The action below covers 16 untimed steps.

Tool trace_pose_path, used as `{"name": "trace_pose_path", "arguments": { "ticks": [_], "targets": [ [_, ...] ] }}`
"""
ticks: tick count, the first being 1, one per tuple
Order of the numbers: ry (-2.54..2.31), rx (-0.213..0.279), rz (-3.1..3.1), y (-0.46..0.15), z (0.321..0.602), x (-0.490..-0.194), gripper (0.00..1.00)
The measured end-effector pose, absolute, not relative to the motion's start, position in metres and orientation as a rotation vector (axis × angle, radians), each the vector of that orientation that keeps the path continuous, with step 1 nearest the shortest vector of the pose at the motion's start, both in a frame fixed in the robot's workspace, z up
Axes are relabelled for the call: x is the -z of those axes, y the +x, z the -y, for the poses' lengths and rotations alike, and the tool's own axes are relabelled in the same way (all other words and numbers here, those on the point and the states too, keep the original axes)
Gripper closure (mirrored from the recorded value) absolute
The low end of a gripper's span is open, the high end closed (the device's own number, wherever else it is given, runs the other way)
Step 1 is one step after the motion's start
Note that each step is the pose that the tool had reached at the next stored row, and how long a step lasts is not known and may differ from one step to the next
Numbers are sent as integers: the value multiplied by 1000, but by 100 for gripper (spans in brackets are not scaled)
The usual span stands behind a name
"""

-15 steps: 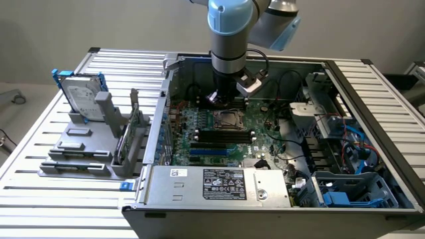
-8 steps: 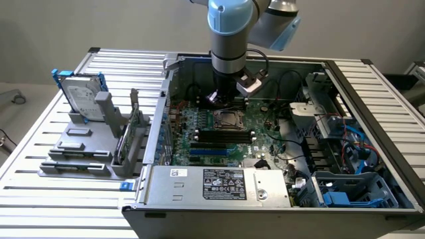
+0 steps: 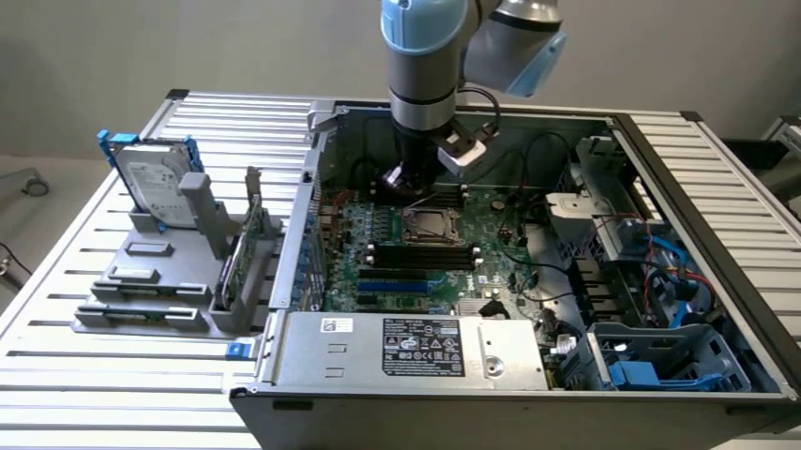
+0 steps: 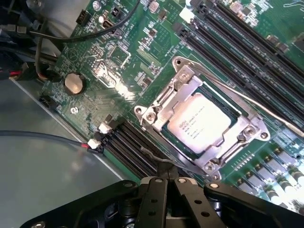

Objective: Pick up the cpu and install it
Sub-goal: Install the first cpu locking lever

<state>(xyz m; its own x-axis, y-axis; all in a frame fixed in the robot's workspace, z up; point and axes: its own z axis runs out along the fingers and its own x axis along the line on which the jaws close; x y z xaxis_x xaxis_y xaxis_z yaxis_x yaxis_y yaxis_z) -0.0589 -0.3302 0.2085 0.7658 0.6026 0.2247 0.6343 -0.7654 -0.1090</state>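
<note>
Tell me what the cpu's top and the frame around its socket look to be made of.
The cpu: a pale grey metal lid, matte, with dark printed text on it. The socket frame: probably bare steel, shiny, catching bright glints along its edges.

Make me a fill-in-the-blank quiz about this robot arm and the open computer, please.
1. The cpu lies in its ___ on the green board.
2. The gripper hangs above the board with its jaws ___.
3. The hard drive stands in a grey rack ___ the case.
Missing words: socket; shut; outside.
</note>
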Motion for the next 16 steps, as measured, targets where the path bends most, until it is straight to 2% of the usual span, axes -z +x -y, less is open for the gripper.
{"name": "trace_pose_path", "arguments": {
  "ticks": [12, 16],
  "targets": [
    [-2782, 265, 984, -81, 331, -209, 89],
    [-2786, 285, 987, -81, 331, -208, 89]
  ]
}}
